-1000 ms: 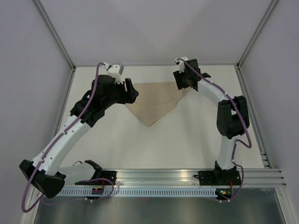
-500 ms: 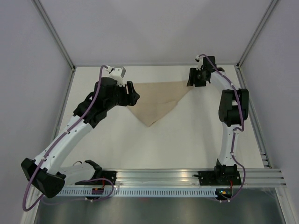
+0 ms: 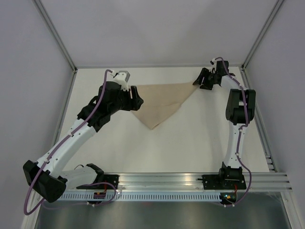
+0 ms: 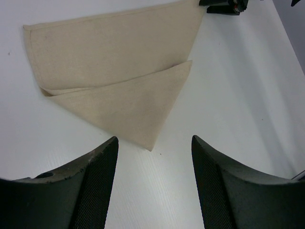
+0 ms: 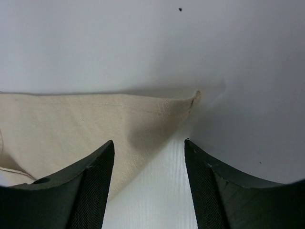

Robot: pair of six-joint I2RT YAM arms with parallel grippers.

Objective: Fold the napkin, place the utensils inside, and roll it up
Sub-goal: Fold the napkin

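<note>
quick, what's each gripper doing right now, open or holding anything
left gripper: open, holding nothing; the napkin lies flat ahead of it.
right gripper: open, holding nothing; the napkin's corner lies ungripped.

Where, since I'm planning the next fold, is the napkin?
Top view: the napkin lies at far centre, a folded triangle between the left gripper and right gripper.

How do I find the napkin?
Look at the white table, near its far edge. The napkin lies flat there, a tan cloth folded into a triangle with its point toward the near side. Nothing else on the table is tan or soft.
</note>
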